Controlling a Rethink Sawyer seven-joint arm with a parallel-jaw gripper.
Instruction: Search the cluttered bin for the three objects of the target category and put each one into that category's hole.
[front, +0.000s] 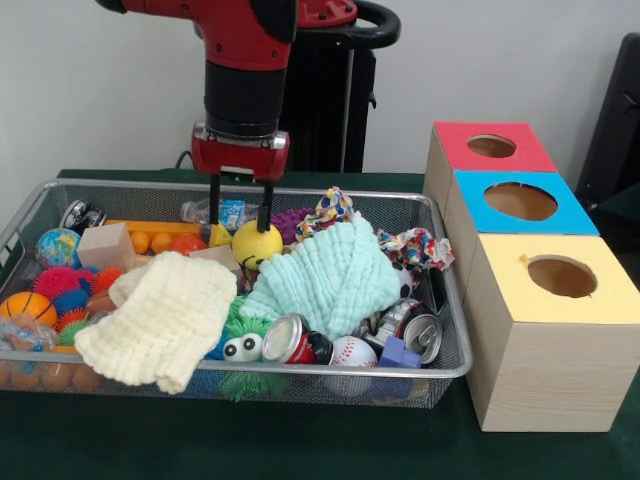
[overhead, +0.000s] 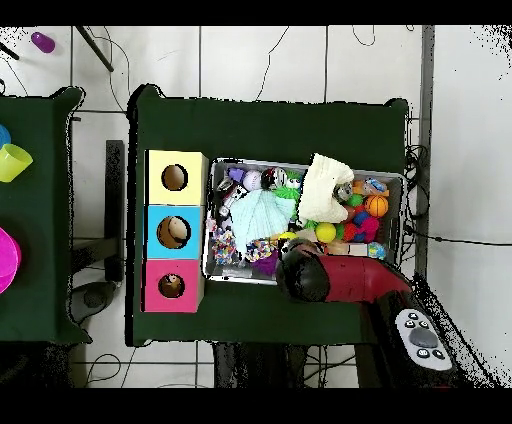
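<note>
At the front of the wire bin (front: 455, 368), by its near rim, lie a crushed red soda can (front: 292, 340), a baseball (front: 352, 353), a second silver can (front: 422, 335) and a green furry toy with googly eyes (front: 243, 346). A cream waffle cloth (front: 165, 318) sprawls at about eight o'clock from the bin's middle, its edge drooping toward the near rim. At nine o'clock, against the left wall, sit an orange mini basketball (front: 26, 308) and spiky pink and blue balls (front: 62, 285). A mint-green waffle cloth (front: 330, 280) is heaped at the middle, close to the cream one.

Just behind the cloths, at about eleven o'clock, a yellow smiley ball (front: 257, 245) rests among the clutter. The end effector (front: 240, 206) hangs straight above it with its two black fingers (front: 265, 208) spread apart, released and holding nothing; the right-hand finger reaches down to the ball's top, the other stands just beside it. A patterned rag (front: 326, 211) lies at one o'clock near the far rim, and a globe ball (front: 57, 247) sits at ten o'clock by a wooden block (front: 105, 246).

Right of the bin on the green bench (front: 240, 440), three wooden boxes stand in a row, touching: the yellow-topped box (front: 545, 340) nearest, the blue-topped box (front: 480, 222) behind it, the red-topped box (front: 450, 150) farthest, each with a round hole on top.
</note>
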